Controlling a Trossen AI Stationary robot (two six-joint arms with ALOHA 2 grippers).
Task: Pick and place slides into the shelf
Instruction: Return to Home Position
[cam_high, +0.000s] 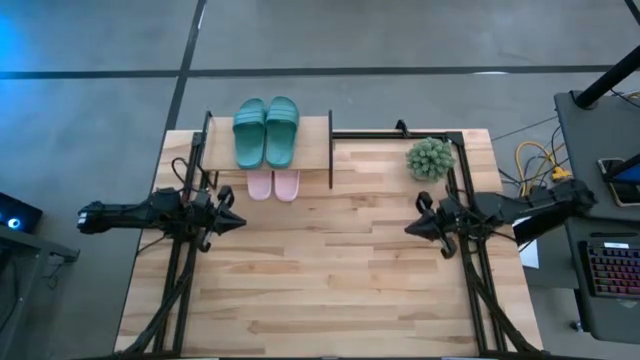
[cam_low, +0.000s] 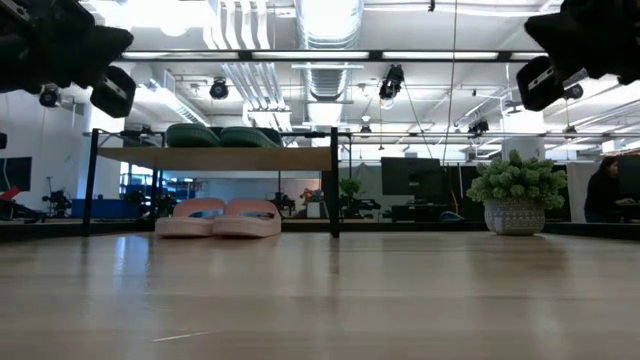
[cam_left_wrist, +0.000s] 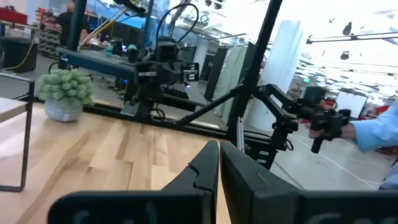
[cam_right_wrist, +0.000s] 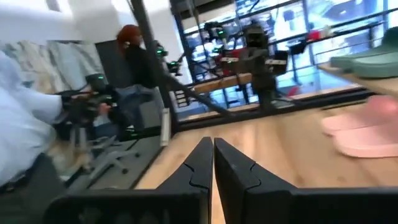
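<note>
Overhead, ducts (cam_low: 330, 25) cross the room; wooden table (cam_high: 330, 290) bears shelf (cam_high: 315, 150) and slides (cam_high: 266, 132); left gripper (cam_high: 241, 222), right gripper (cam_high: 407, 229) pressed together.

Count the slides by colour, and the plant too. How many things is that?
Teal-green slides: 2
Pink slides: 2
Plant: 1
Total: 5

Overhead light falls evenly on the table (cam_high: 330, 300); you get soft shadows only, deepest under the shelf (cam_high: 315, 150). Blue glow on the floor (cam_high: 20, 60) at far left. From table height the ceiling lights (cam_low: 330, 15) blow out white, with a pale sheen on the wood. In both wrist views the bright room washes out.
</note>
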